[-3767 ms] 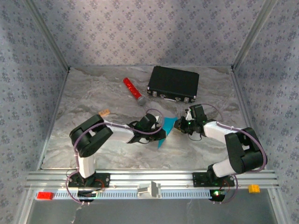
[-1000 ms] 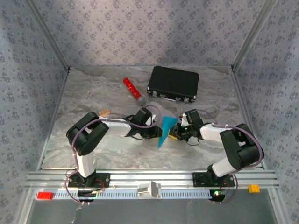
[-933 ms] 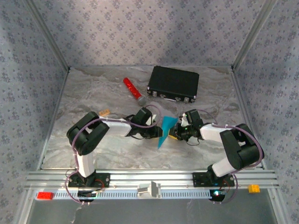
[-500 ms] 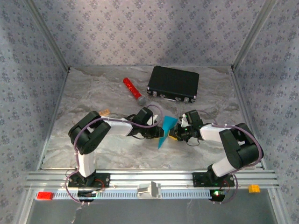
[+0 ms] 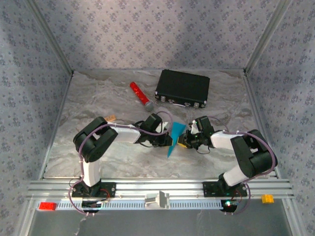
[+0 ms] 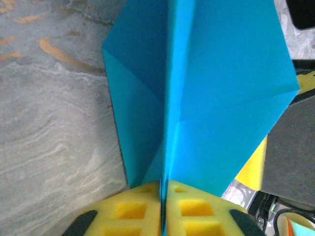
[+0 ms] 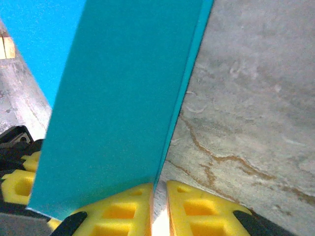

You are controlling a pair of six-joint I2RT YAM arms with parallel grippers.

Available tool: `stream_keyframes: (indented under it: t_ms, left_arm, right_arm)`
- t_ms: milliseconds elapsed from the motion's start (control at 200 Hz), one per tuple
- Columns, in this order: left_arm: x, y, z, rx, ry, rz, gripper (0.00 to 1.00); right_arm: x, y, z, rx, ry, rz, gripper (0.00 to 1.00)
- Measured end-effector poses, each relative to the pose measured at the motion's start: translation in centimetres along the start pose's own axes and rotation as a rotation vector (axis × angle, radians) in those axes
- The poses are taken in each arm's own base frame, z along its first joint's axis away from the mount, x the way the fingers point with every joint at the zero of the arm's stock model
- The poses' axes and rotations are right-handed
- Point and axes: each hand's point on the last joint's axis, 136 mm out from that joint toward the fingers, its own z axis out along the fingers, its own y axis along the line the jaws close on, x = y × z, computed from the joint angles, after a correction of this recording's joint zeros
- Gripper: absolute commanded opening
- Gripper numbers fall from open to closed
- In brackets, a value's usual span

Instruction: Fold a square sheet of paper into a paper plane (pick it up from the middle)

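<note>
A: Whereabouts of the blue paper [image 5: 173, 139]?

B: Near the middle of the grey marbled surface [image 5: 98, 103], right between the two grippers. Folded into a long wedge, narrow tip toward the near edge, wide end toward the far side.

A: Touching the surface or lifted?

B: Hard to tell from above.

A: Folds?

B: Clear from the left wrist: one sharp centre crease running straight up, slanted flaps on either side of it.

A: And the left gripper [image 5: 165, 140]?

B: Reaching in from the left, clamped on the paper. Yellow pads [image 6: 128, 211] pressed together, with the centre crease trapped in the seam between them.

A: Right gripper [image 5: 183, 141]?

B: Coming in from the opposite side, just beside the left one. Seen from its own wrist at [image 7: 158, 196]: pads nearly together, only a thin bright slit left, with the folded edge of the paper against the left-hand pad, not between them. One broad flap spread over the left-hand pad [image 7: 123, 206].

A: Anything else around?

B: A black case [image 5: 183, 87] at the far side, a red tube [image 5: 140, 96] just left of it, and a small tan block [image 5: 111, 118] near the left arm. All well apart from the paper.
</note>
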Motion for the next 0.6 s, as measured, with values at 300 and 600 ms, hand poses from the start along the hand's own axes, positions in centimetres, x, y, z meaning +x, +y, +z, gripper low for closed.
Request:
stream_keyframes:
  t_ms: [300, 600]
  left_arm:
    - [-2.7, -0.6, -6.4, -0.196, -0.259, 0.009, 0.01]
    - [-2.5, 4.1, -11.9, -0.559, -0.387, -0.036, 0.01]
  right_arm:
    - [-1.2, 0.6, -2.8, 0.044, -0.112, -0.041, 0.18]
    - [-1.4, 0.9, -2.8, 0.08, -0.123, -0.056, 0.18]
